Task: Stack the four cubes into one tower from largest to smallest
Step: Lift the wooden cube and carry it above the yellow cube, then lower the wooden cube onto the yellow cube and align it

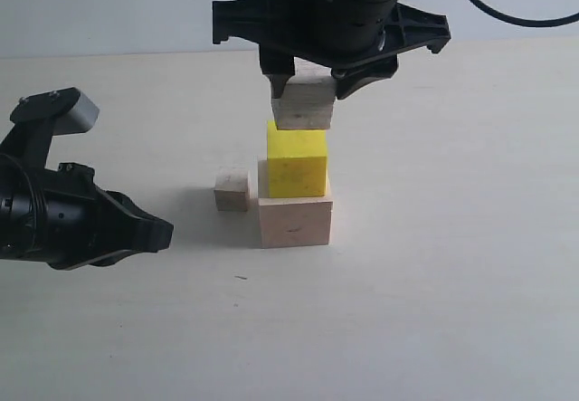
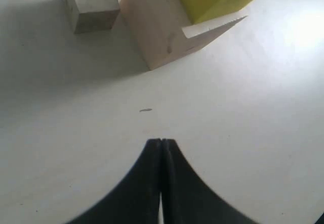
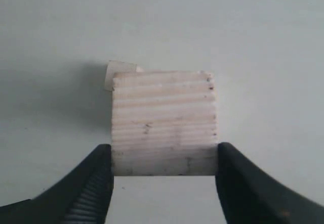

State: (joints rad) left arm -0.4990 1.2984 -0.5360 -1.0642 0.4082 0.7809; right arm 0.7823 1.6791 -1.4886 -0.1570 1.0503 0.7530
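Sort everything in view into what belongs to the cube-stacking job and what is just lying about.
Job: large wood cube, yellow cube on it, medium wood cube in the right gripper, small wood cube beside the large one.
Lying about: dark speck on the table; left gripper, shut and empty.

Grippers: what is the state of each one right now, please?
Left gripper: closed, holding nothing.
Right gripper: closed on the medium wood cube, at the top of the stack.
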